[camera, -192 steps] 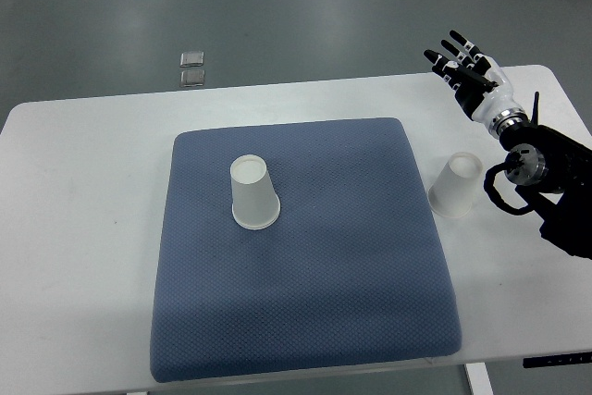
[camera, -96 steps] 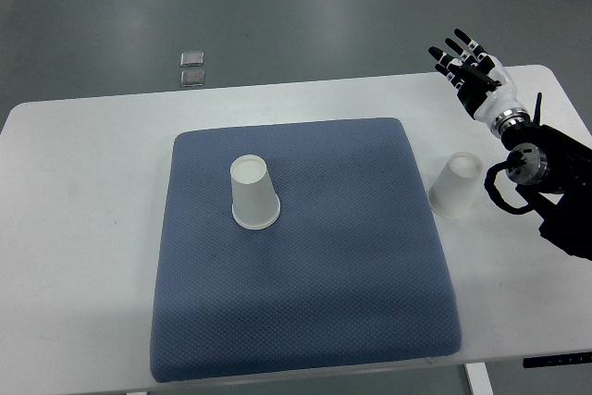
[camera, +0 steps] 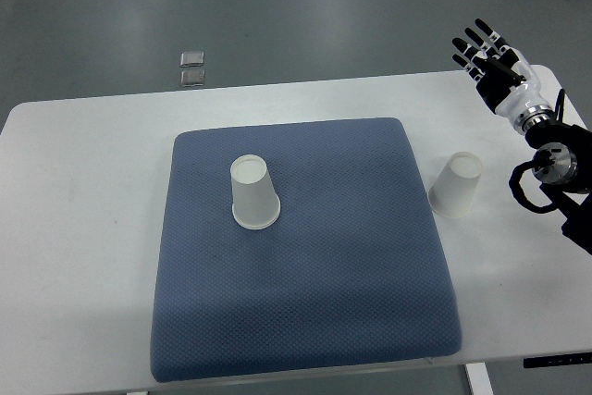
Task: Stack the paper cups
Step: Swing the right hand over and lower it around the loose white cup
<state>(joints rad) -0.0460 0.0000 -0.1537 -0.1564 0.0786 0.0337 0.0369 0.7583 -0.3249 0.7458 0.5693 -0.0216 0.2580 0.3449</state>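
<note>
Top view: right hand (camera: 497,67), fingers spread and empty, upper right. It should descend onto the counter cup (camera: 456,186), gripping its sides gently.

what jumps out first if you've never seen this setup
A big blue mat covers the middle of the white table, with an upside-down paper cup on its upper left part. A second cup stands off the mat's right edge. The right hand, fingers spread, is at the far right corner.
</note>
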